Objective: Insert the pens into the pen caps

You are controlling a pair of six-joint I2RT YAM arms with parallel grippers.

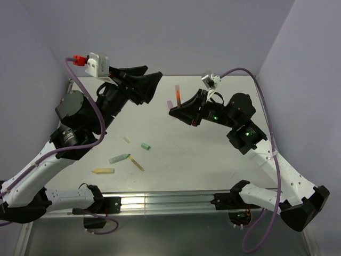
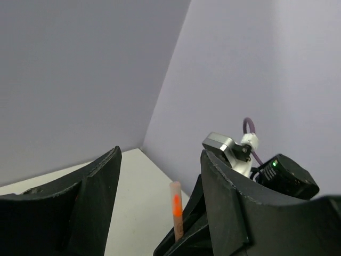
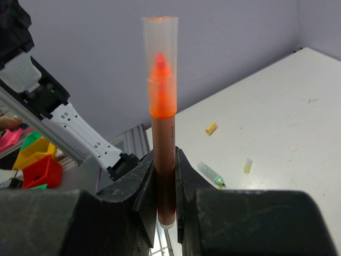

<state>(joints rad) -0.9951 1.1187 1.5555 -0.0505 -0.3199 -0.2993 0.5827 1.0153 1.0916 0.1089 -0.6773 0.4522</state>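
Here, the right gripper (image 3: pixel 164 184) pinches the capped orange pen (image 3: pixel 162 138) upright, while the open, empty left gripper (image 2: pixel 160 176) should move in and close on the pen's capped end.

the left arm (image 1: pixel 37 165) and right arm (image 1: pixel 282 173) are white links joined by black housings, their bases black at the table's (image 1: pixel 202 154) near edge. a purple cable (image 1: pixel 96 114) trails along each. a red plug (image 1: pixel 80 59) sits on the left's white wrist camera (image 1: pixel 99 64); green lights (image 1: pixel 215 117) dot the right's joints.
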